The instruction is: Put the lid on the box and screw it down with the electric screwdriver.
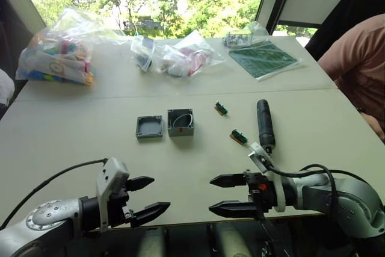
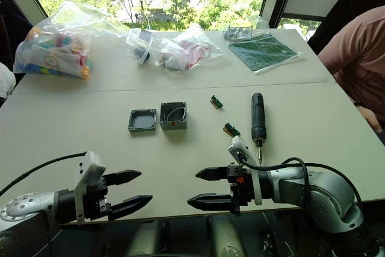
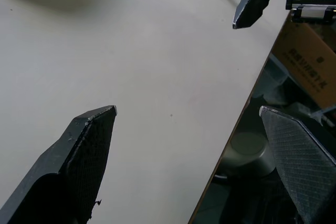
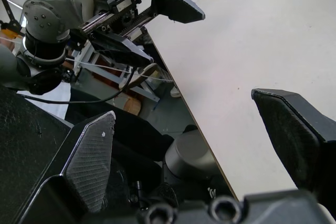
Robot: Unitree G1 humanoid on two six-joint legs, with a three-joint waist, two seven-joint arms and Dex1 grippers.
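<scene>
The shallow grey lid [image 1: 149, 127] lies on the table just left of the deeper grey box [image 1: 180, 122], which stands open-topped with wire inside. The black electric screwdriver [image 1: 264, 124] lies to the right of the box, its bit pointing toward me. My left gripper [image 1: 151, 197] hovers open at the table's near edge, well in front of the lid. Facing it, my right gripper [image 1: 218, 195] is open too, in front of the screwdriver. Both hold nothing. The right gripper's fingertip [image 3: 247, 9] also appears in the left wrist view.
Two small green-orange components [image 1: 221, 108] [image 1: 239, 136] lie between the box and the screwdriver. Plastic bags of parts [image 1: 57, 52] [image 1: 180, 55] and a green board [image 1: 263, 58] sit at the back. A person's arm [image 1: 361, 64] is at the right edge.
</scene>
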